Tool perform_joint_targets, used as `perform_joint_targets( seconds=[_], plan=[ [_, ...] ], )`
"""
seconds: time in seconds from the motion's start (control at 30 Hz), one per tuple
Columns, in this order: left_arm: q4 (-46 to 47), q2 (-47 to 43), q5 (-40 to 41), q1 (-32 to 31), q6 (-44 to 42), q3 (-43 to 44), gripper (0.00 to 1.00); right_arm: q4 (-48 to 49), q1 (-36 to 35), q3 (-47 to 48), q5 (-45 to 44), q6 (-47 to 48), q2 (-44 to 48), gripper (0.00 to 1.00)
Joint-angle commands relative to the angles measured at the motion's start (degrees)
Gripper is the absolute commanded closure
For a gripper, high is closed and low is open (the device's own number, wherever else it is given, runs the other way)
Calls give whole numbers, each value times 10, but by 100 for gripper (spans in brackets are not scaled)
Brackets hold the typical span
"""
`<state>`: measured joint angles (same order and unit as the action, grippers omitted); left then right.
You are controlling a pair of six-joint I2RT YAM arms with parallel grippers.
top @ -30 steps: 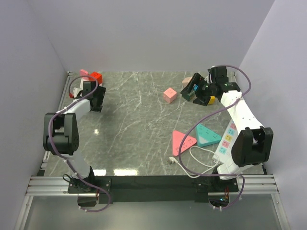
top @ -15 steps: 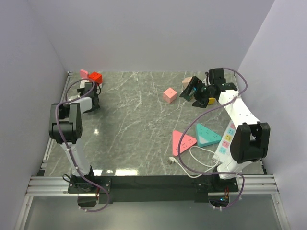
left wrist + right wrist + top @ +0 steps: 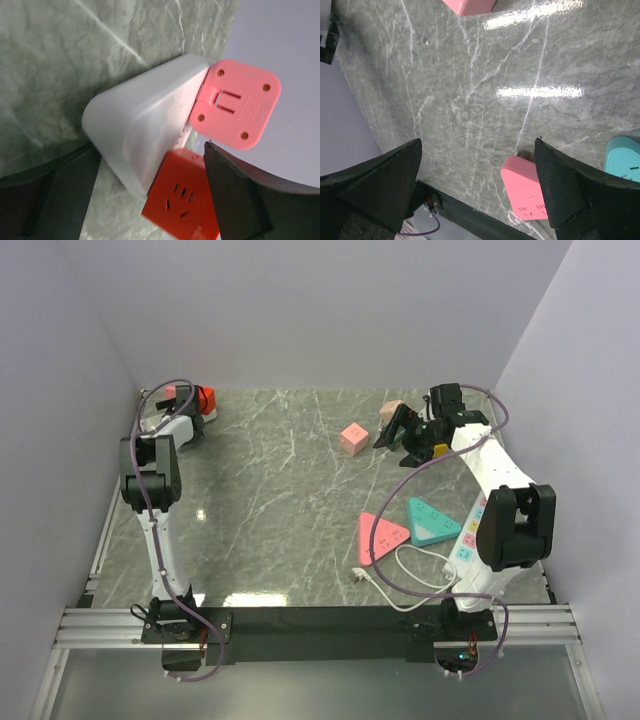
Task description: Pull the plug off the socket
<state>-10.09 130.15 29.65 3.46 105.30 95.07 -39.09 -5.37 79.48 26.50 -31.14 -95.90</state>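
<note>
Left claw [image 3: 150, 150] has swung into the worktop's [image 3: 280, 500] far-left corner. Wide open and empty, it straddles the white socket block [image 3: 135, 125] bearing the red plug [image 3: 180, 197]. Right claw [image 3: 477, 142] gapes empty, well apart.
</note>
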Motion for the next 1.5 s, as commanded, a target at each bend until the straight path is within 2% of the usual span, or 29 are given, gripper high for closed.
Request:
perform_joint_targets(
  seconds=[0.0,0.03,0.13,0.17,0.33,0.37,0.43,0.47,0.53,0.7,0.87,0.9,1.07,1.27,1.47],
  plan=[
    [-102,42,7,10,-32,30,12,-4,2,30,9,9,-10,2],
    [-91,42,5,14,-38,28,14,-4,2,31,11,7,-13,2],
    [-46,37,-13,26,-69,7,28,-3,2,37,16,6,-21,4],
    [-35,34,-18,29,-82,2,36,-2,2,40,17,6,-24,4],
    [22,8,-33,37,-146,-43,58,1,1,39,21,5,-25,7],
    [49,-9,-40,37,-155,-54,66,2,1,35,21,4,-23,7],
    [64,-28,-49,37,-184,-83,76,9,1,29,21,1,-18,8],
    [84,-49,-64,37,-207,-94,89,11,1,23,19,0,-14,8],
    [93,-72,-85,37,-225,-127,100,19,1,16,21,-4,-9,8],
    [168,-181,-187,36,-307,-258,100,34,-3,-4,21,-10,4,9],
    [140,-265,-302,23,-423,-318,100,38,-23,-4,26,3,10,9],
    [130,-273,-326,12,-470,-325,100,39,-33,-2,34,12,11,9],
    [56,-338,-366,-47,-604,-355,100,46,-79,13,69,47,8,6],
    [29,-413,-407,-108,-677,-408,100,60,-141,17,97,70,-15,3],
    [-23,-440,-389,-183,-727,-409,100,160,-201,-40,123,29,-27,0]
  ],
)
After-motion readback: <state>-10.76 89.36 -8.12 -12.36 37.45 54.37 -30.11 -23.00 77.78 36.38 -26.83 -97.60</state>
